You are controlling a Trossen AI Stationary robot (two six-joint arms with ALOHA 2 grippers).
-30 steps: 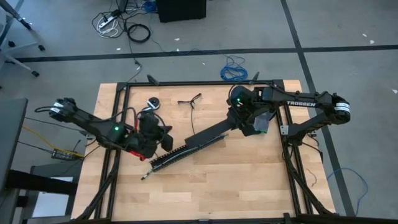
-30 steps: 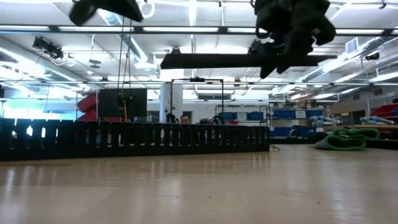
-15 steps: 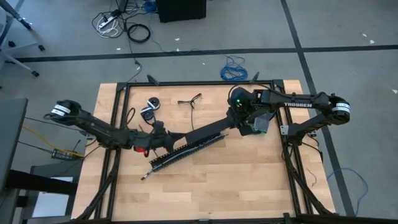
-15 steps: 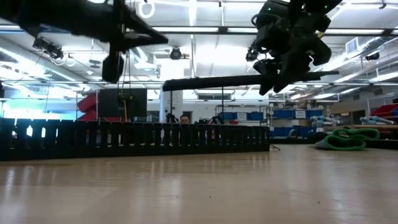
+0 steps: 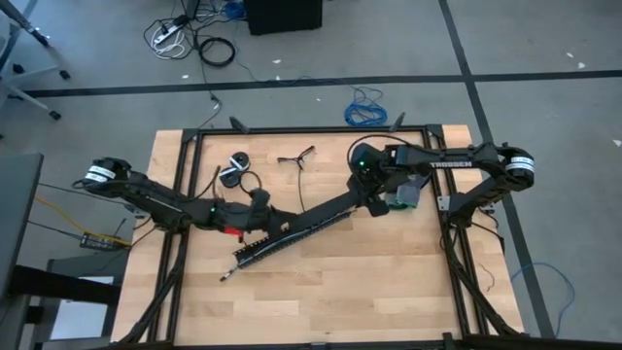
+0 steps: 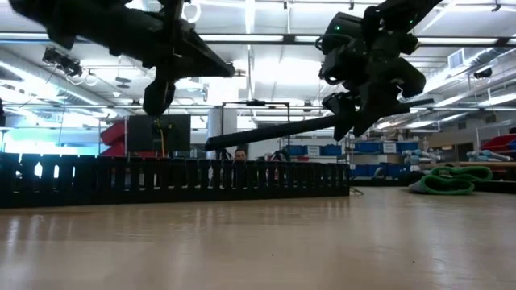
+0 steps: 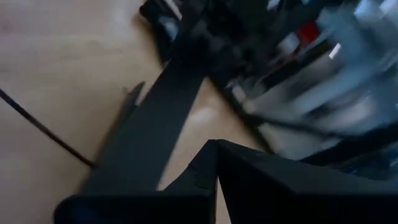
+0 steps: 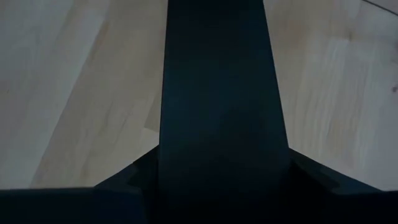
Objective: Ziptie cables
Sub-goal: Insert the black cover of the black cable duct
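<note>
Wooden table (image 5: 321,292): right gripper (image 5: 372,197) holds black strip (image 5: 326,211) aloft

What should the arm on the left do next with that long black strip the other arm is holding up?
Probably open its fingers and close them on the strip's free end. The right gripper holds one end of the long black strip off the table, while the shut left gripper sits at the other end, not gripping it.

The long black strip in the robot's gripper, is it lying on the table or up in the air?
Up in the air. In the low view the long black strip hangs tilted above the table, held at one end by the right gripper.
</note>
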